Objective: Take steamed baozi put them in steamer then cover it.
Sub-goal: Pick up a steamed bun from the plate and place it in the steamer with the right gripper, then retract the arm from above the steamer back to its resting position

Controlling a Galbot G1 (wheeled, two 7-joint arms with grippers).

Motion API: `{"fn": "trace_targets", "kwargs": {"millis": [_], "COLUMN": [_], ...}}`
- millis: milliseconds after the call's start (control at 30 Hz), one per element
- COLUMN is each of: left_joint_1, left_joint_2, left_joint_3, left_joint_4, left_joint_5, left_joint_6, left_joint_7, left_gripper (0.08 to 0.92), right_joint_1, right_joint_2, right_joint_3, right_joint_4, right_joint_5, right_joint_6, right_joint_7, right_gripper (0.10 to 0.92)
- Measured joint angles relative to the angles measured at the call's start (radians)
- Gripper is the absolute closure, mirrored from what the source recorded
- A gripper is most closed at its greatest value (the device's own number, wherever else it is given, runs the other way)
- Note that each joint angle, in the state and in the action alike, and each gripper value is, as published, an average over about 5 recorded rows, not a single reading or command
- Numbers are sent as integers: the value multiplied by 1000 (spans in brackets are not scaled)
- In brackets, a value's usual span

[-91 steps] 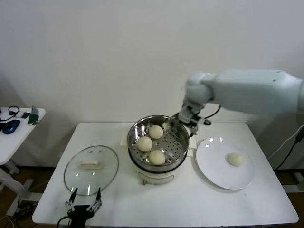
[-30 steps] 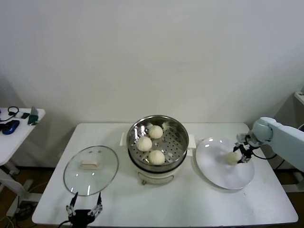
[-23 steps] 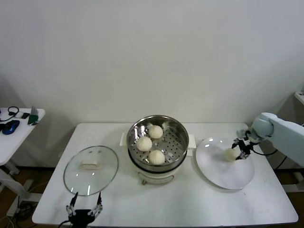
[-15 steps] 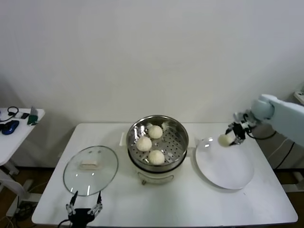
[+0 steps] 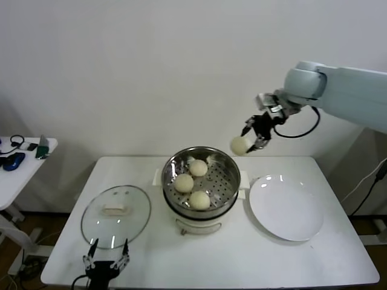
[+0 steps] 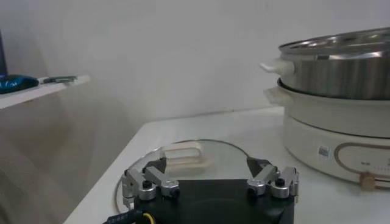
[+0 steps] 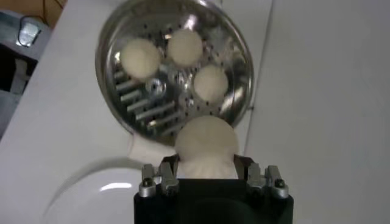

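My right gripper point(image 5: 249, 140) hangs in the air above the steamer's far right rim, shut on an off-white baozi point(image 5: 239, 145) point(image 7: 206, 145). The shiny steamer point(image 5: 228, 164) point(image 7: 239, 56) stands mid-table on its cream base and holds three baozi point(image 5: 198, 167) point(image 5: 184, 182) point(image 5: 200, 199) on its perforated floor. The glass cover point(image 5: 116, 215) point(image 6: 189, 170) with its cream handle lies flat on the table to the left. My left gripper point(image 5: 106, 258) point(image 6: 207, 178) rests open at the table's front edge, just short of the cover.
A bare white plate point(image 5: 286, 208) lies right of the steamer. A small side table point(image 5: 24, 158) with a few gadgets stands at the far left. The white wall rises close behind the table.
My right gripper has lifted the baozi off the plate and carried it up and leftward to above the steamer's rim. The plate is now bare. The left arm has stayed put.
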Motion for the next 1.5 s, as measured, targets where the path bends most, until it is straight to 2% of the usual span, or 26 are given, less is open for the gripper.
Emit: {"fn": "trace_targets", "kwargs": {"millis": [267,900,1200,1500], "left_joint_1": [-5,-7,-2,3], "left_joint_2": [3,10,9,9], "left_joint_3": [-3,-17,-22,-26], "left_joint_4": [-4,-2,-13,-31], "left_joint_5": [-5,-19,-20,-19], "left_joint_6": [3,2,6,15], "left_joint_7": [1,0,1,8], "left_gripper": [177,177,177,177], "right_joint_1": [-54,-278,-271,-164], "right_joint_2": [102,222,226,149], "right_joint_3": [-29,-24,-25,15], "right_joint_4": [42,-56,-83,-131], "right_joint_5": [22,-109,-112,8], "right_joint_6": [-62,-107,-77,-33], "right_joint_7": [76,154,128,48], "right_gripper": [397,388,216,203]}}
